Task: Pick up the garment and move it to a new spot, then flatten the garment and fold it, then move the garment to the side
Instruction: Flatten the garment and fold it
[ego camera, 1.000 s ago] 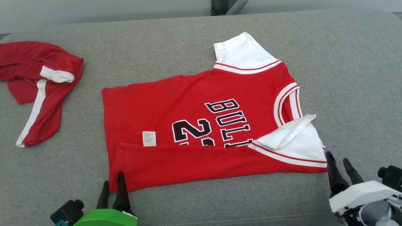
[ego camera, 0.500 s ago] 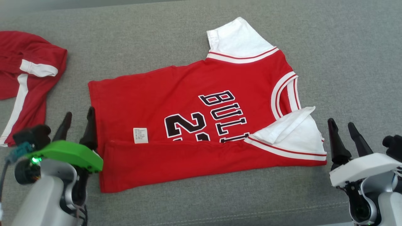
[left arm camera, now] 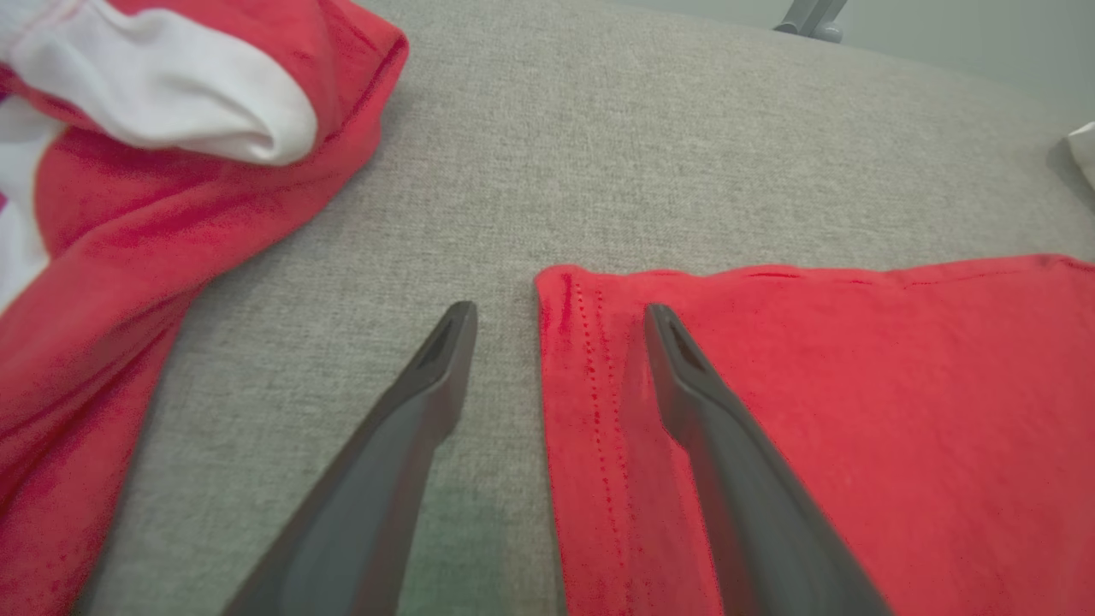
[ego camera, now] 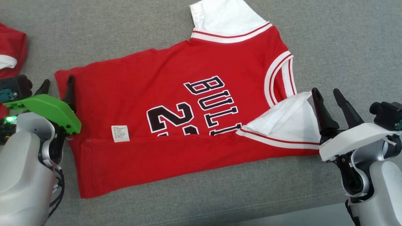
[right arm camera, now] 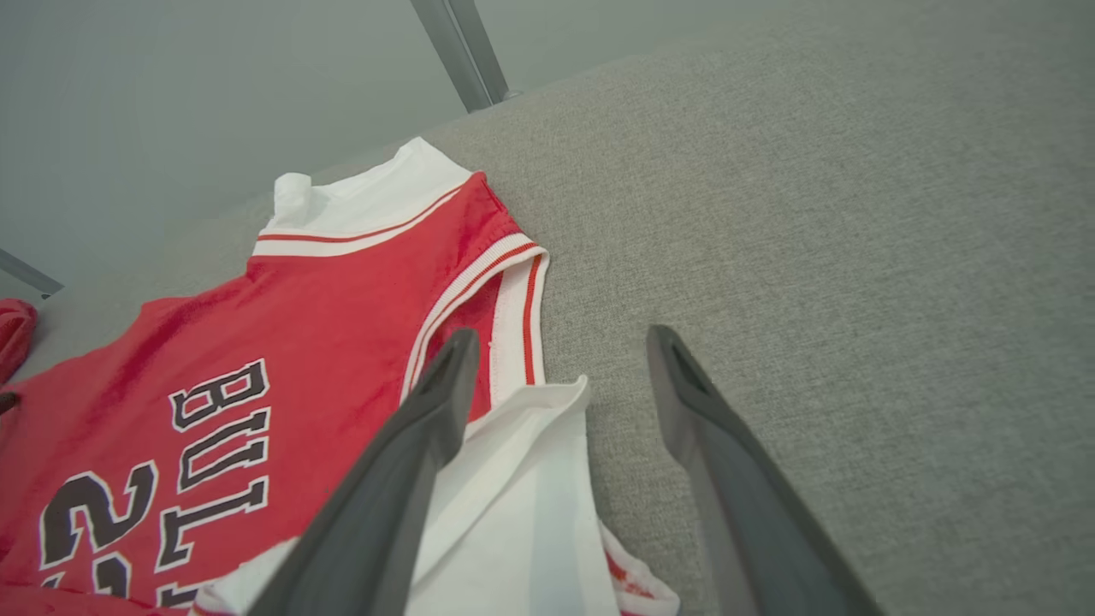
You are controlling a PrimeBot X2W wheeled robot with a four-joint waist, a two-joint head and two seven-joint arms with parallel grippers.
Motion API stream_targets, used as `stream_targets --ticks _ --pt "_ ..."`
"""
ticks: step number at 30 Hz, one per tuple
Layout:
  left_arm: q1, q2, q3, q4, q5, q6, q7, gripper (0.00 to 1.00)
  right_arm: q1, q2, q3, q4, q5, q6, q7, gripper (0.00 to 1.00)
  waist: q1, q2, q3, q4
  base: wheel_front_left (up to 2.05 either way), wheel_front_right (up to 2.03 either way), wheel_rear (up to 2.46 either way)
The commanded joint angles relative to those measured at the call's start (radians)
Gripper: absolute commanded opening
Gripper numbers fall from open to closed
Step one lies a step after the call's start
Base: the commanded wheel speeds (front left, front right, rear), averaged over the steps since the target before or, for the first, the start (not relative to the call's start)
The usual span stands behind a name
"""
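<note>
The garment (ego camera: pixel 141 81) is a red jersey with white sleeves and black lettering, lying flat on the grey cushion with its near long edge folded up over the front. My left gripper (ego camera: pixel 58 82) is open at the jersey's far left hem corner. In the left wrist view, one finger of the left gripper (left arm camera: pixel 558 316) is over the red cloth (left arm camera: pixel 855 411) and the other over bare cushion. My right gripper (ego camera: pixel 326 91) is open beside the near white sleeve (ego camera: pixel 289 122). In the right wrist view, the right gripper (right arm camera: pixel 563 338) has one finger above the sleeve (right arm camera: pixel 522 505). Neither gripper holds anything.
A second red garment (ego camera: pixel 11 53) with a white stripe lies crumpled at the far left, close to my left arm, and shows as a red heap (left arm camera: pixel 128 214) in the left wrist view. The grey cushion (ego camera: pixel 345 37) stretches out to the right. Its front seam (ego camera: pixel 251 207) runs near the bottom edge.
The head camera has tilted down, shifting the whole picture. Both grippers have moved forward along the jersey's ends, the left from the near hem corner to the far one. The left gripper's fingers have spread wider.
</note>
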Motion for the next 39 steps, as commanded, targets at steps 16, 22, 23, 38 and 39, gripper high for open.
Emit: stream_targets --ticks 16,22,23,38,39 --pt "-0.111 -0.039 -0.048 0.142 0.023 -0.052 -0.049 0.0 -0.211 -0.149 0.079 0.02 -0.041 0.0 0.096 1.0 0.0 0.0 0.043 0.025 0.0 0.0 0.0" --pt "-0.139 -0.116 -0.043 0.128 0.007 -0.067 -0.164 0.0 -0.465 -0.196 0.121 0.167 -0.099 0.0 0.173 1.0 0.0 0.0 0.069 0.105 0.0 0.0 0.0" --pt "-0.139 -0.132 -0.046 0.124 0.004 -0.071 -0.179 0.0 -0.502 -0.206 0.125 0.198 -0.112 0.0 0.183 1.0 0.0 0.0 0.075 0.126 0.0 0.0 0.0" --pt "-0.121 -0.293 -0.132 0.032 0.057 -0.082 -0.304 0.0 -0.931 -0.207 0.173 0.667 -0.248 -0.001 0.329 1.0 0.0 0.0 0.176 0.336 0.0 0.0 0.0" --pt "-0.12 -0.3 -0.135 0.026 0.059 -0.082 -0.308 0.0 -0.951 -0.206 0.175 0.696 -0.259 -0.001 0.337 1.0 0.0 0.0 0.18 0.344 0.0 0.0 0.0"
